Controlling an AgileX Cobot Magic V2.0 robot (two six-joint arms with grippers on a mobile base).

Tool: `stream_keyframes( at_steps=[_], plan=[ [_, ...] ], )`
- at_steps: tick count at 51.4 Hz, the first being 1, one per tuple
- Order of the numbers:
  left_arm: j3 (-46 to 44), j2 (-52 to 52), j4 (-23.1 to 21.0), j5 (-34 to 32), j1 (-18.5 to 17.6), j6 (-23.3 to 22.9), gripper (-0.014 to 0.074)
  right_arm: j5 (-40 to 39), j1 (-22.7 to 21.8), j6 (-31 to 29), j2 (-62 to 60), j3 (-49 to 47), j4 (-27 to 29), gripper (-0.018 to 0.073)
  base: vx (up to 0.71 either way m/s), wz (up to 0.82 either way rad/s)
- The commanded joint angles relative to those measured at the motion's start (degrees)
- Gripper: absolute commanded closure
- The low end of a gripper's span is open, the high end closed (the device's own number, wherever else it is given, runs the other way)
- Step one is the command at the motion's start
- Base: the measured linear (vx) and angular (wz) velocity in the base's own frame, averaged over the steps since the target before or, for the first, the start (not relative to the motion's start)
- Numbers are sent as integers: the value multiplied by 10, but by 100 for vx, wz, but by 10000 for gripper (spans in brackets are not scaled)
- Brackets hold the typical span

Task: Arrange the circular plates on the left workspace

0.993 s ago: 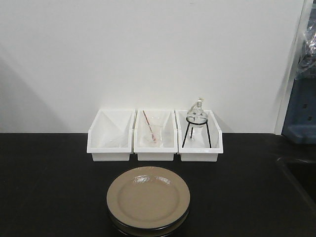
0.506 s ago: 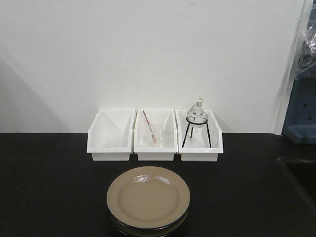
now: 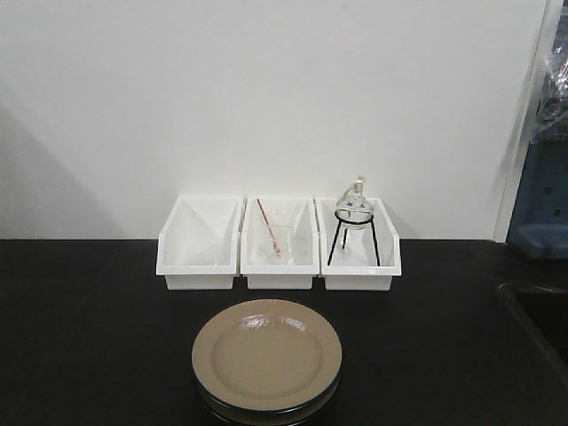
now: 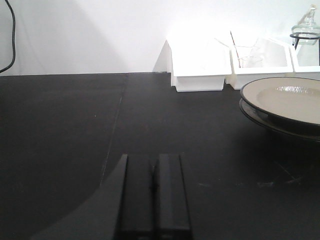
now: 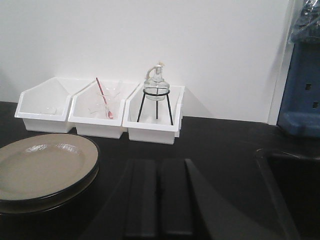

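Note:
Two tan plates with dark rims sit stacked (image 3: 266, 359) on the black countertop (image 3: 89, 337), front centre, before the white bins. The stack shows at the right of the left wrist view (image 4: 285, 102) and at the left of the right wrist view (image 5: 42, 170). My left gripper (image 4: 154, 160) is shut and empty, low over bare countertop left of the stack. My right gripper (image 5: 160, 162) is shut and empty, right of the stack. Neither gripper shows in the front view.
Three white bins (image 3: 278, 244) stand in a row against the wall; the middle one holds glassware with a red stick (image 3: 271, 235), the right one a glass flask on a black tripod (image 3: 355, 222). A recessed sink (image 3: 541, 319) lies at the right. A blue object (image 3: 541, 204) stands far right.

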Motion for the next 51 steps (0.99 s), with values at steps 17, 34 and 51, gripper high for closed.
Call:
stream_keyframes(
  at_steps=[17,34,51],
  plan=[
    [11,-9,-1,-51,-3,-6,596,-40,-2,-3,3,-17,-37,563,0,0],
    [11,-9,-1,-51,-3,-6,596,-10,-3,435,-121,95,-421,563,0,0],
    [11,-9,-1,-51,-3,-6,596,-10,-4,441,-258,216,-434,563,0,0]
  ],
)
